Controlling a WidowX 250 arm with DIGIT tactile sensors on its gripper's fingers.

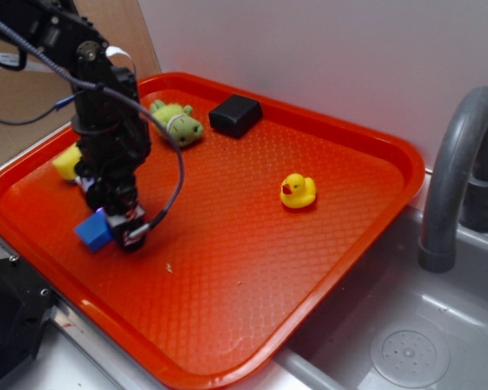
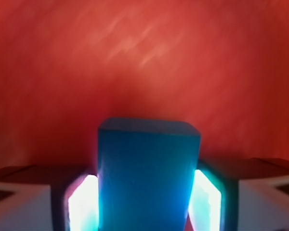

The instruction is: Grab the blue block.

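Observation:
The blue block (image 1: pixel 93 231) is a small bright blue brick at the front left of the red tray (image 1: pixel 309 244). My gripper (image 1: pixel 120 230) points straight down onto it from the black arm. In the wrist view the blue block (image 2: pixel 147 168) fills the space between my gripper (image 2: pixel 144 197) fingers. The bright white pads (image 2: pixel 82 204) press against both of its sides, so the gripper is shut on the block. I cannot tell whether the block's underside rests on the tray.
A yellow sponge (image 1: pixel 67 162) lies behind the arm at the tray's left edge. A green plush toy (image 1: pixel 177 122) and a black rectangular block (image 1: pixel 235 114) sit at the back. A yellow rubber duck (image 1: pixel 297 192) stands mid-tray. A grey faucet (image 1: pixel 455 179) and sink (image 1: pixel 407 349) are on the right.

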